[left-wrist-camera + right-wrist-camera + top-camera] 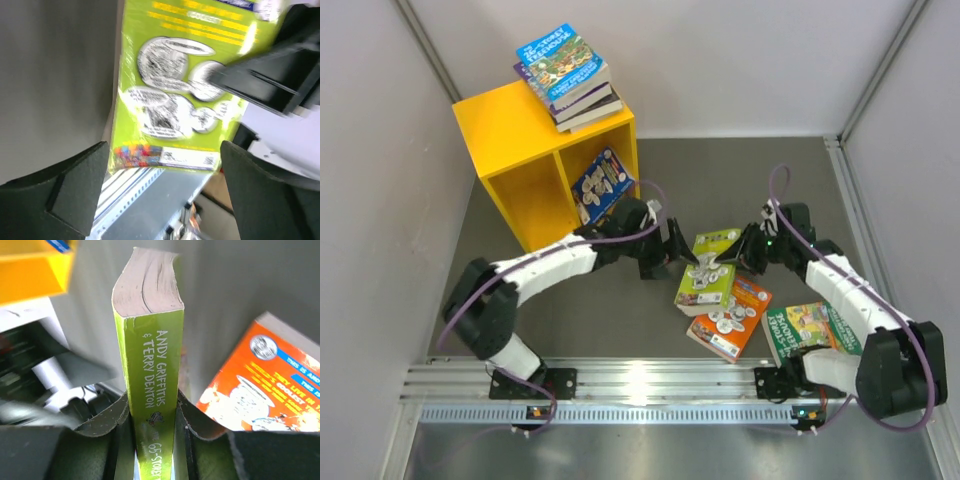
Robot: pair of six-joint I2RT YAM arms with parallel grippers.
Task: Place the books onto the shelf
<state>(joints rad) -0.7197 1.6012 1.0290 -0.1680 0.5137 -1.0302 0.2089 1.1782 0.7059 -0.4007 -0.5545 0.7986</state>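
Right end effector [154, 410]: I see it clamped on the lime book [150, 365] (spine toward the wrist camera).
Left end effector [164, 155]: fingers wide apart, facing that cover.

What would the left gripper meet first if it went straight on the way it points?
Most likely the lime book, dead ahead between its open jaws, though depth is unclear.
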